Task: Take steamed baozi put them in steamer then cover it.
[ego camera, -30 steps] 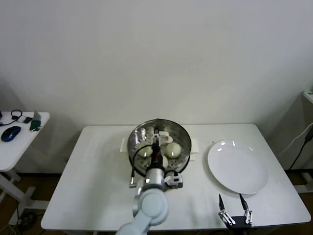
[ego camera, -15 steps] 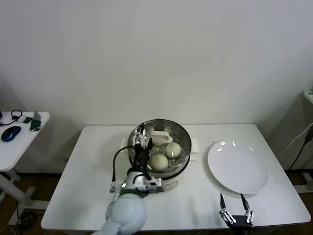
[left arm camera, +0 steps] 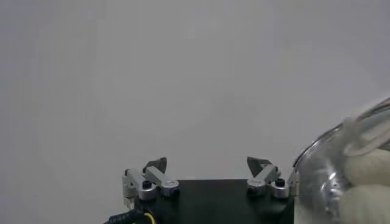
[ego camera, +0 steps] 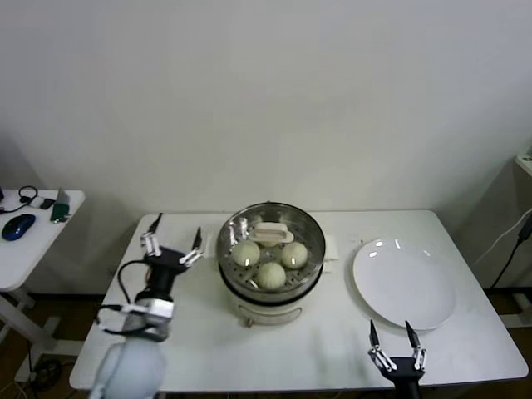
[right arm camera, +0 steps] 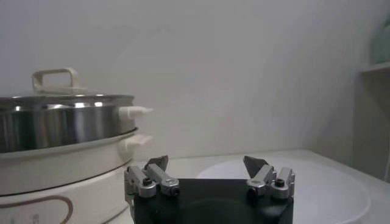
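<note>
I recorded the steamer (ego camera: 270,278) standing at the middle of the white table (ego camera: 191,332), toward its far edge. Its steel pot sat on a white electric base, with a side handle (right arm camera: 135,111) projecting toward the right edge of the table.

The cover (ego camera: 270,241) rested on the pot rim. I could see its cream-white handle (ego camera: 270,232) at the centre of the glass. In the right wrist view the handle (right arm camera: 56,79) stood upright above the metal rim of the lid.

Through the glass I counted three steamed baozi (ego camera: 271,273) lying on the perforated tray: one toward the near edge, one (ego camera: 246,253) toward the left and one (ego camera: 294,254) toward the right. I could not tell whether a fourth lay beneath the handle.

The left gripper (ego camera: 172,242) hovered above the table's left part, just beside the steamer and apart from it. Its fingers (ego camera: 150,239) were spread and held nothing. The left wrist view confirmed the gap between the fingers (left arm camera: 155,173), with the lid's edge (left arm camera: 341,176) to one side.

The right gripper (ego camera: 389,342) was parked at the near edge, toward the right corner, fingers (right arm camera: 153,173) spread and empty.

A flat white plate (ego camera: 404,284) lay on the right part of the table, between the steamer and the right edge. A small side table (ego camera: 33,237) stood beyond the left edge with a computer mouse (ego camera: 18,226) on it.
</note>
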